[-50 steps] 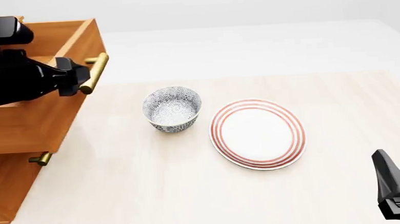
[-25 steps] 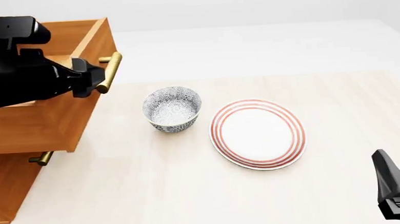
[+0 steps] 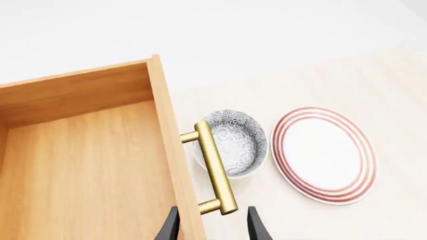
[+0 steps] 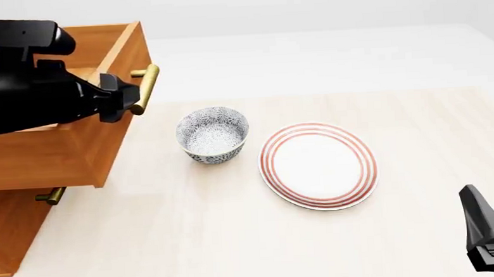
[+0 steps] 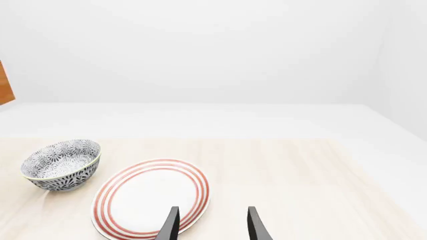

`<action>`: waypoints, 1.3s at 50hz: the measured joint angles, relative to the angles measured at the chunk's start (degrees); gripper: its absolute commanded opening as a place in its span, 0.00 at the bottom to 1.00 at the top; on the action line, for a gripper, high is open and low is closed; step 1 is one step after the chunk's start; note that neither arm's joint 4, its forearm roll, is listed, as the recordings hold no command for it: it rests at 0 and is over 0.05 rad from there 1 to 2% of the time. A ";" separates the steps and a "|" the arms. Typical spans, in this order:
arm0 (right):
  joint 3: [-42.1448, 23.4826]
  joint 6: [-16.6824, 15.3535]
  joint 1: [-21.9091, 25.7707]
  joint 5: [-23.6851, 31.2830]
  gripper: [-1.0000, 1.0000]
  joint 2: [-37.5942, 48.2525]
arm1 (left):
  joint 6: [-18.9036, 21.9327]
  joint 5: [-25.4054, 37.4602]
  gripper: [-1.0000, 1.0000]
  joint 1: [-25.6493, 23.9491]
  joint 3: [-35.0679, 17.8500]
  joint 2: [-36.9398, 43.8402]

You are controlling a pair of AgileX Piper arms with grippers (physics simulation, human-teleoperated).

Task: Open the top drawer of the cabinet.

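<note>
Top drawer (image 3: 80,165) matt wood-grain; handle (image 3: 215,172) brushed brass; bowl (image 4: 213,135) glazed.

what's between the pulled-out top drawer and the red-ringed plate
The patterned bowl sits between the top drawer and the plate, apart from both on the table; clearest in the front view.

The pale wood-grain worktop (image 4: 235,240) carries 3 things. The orange-brown cabinet (image 4: 6,233) stands at its left edge. A blue-patterned bowl (image 4: 213,134) sits upright near the middle, and just to its right, apart from it, a white plate (image 4: 318,165) with red rings lies flat.
</note>
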 measured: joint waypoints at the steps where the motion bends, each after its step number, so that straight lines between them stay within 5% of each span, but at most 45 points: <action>1: 0.00 0.00 0.00 0.00 1.00 0.00 | 0.01 0.02 1.00 0.00 -0.01 0.00; 16: 0.00 0.00 0.00 0.00 1.00 0.00 | 0.05 0.99 1.00 -0.44 -0.15 -0.22; 65: 0.00 0.00 0.00 0.00 1.00 0.00 | 10.51 12.14 1.00 1.13 -3.82 -7.59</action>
